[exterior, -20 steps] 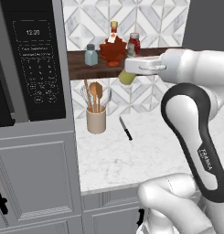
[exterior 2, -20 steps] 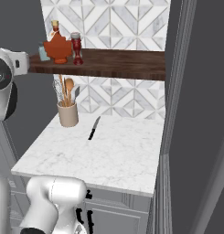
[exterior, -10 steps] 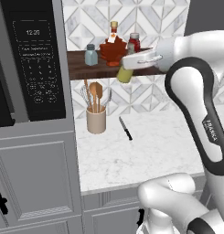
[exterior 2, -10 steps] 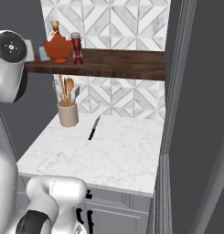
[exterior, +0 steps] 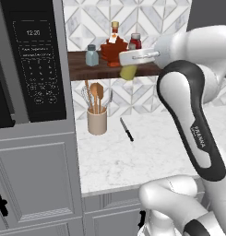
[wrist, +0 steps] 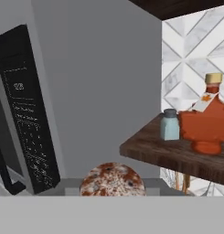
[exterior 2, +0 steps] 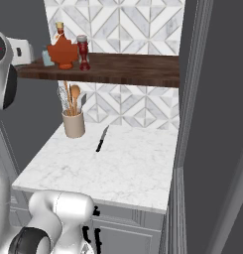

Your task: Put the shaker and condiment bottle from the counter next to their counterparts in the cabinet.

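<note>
The gripper point(exterior: 128, 69) is closed on the shaker point(exterior: 128, 72), holding it in the air at the front edge of the cabinet point(exterior: 82, 69), in front of the maple bottle point(exterior: 113, 47) and right of the blue-grey shaker point(exterior: 92, 56). In the left base view the yellow body hangs below the hand, leaning slightly, its long axis near upright. The hand view shows a speckled round end point(wrist: 112, 180) of the shaker facing the camera between the fingers.

The red bottle point(exterior: 135, 41) stands upright on the cabinet, just right of the maple bottle; in the right base view it point(exterior 2: 83, 52) is beside that bottle point(exterior 2: 63, 50).

Against one second ago, the hand has moved left along the shelf front, and the shaker with it; the elbow has risen and swung forward. The red bottle, both counterparts, the utensil crock point(exterior: 97, 121) and the knife point(exterior: 127, 129) on the counter point(exterior: 133, 161) are unchanged.
</note>
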{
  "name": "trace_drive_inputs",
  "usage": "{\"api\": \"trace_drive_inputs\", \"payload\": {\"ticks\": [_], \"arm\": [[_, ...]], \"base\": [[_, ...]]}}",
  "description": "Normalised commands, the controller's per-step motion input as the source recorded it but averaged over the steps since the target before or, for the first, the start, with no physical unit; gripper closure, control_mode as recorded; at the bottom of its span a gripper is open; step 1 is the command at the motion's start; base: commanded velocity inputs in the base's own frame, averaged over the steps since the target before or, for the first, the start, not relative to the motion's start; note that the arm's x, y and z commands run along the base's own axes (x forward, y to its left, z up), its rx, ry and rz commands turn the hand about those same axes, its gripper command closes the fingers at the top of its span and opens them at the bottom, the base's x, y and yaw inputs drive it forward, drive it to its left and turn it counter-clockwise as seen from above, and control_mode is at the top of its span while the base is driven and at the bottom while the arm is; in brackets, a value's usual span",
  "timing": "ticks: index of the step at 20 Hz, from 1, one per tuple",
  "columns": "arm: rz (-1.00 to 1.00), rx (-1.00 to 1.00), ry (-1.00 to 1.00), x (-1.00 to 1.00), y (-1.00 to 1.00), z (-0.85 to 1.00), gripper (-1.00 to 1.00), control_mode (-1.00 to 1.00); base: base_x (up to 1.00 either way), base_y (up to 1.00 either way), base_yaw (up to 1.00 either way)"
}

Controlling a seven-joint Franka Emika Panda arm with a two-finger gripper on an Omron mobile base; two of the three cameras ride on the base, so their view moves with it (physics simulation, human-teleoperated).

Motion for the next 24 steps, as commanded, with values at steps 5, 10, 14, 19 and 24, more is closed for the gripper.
{"api": "trace_drive_inputs", "payload": {"ticks": [5, 10, 14, 19, 24], "arm": [[0.00, 0.00, 0.00, 0.18, 0.00, 0.00, 1.00, -1.00], [0.00, 0.00, 0.00, 0.55, 0.00, -0.03, 1.00, -1.00], [0.00, 0.00, -0.04, 0.16, 0.06, -0.14, 1.00, -1.00], [-0.05, 0.00, -0.01, 0.27, 0.09, -0.01, 1.00, -1.00], [-0.07, 0.00, 0.00, 0.48, 0.03, 0.00, 1.00, -1.00]], "base": [[0.00, 0.00, 0.00], [0.00, 0.00, 0.00], [0.00, 0.00, 0.00], [0.00, 0.00, 0.00], [0.00, 0.00, 0.00]]}}
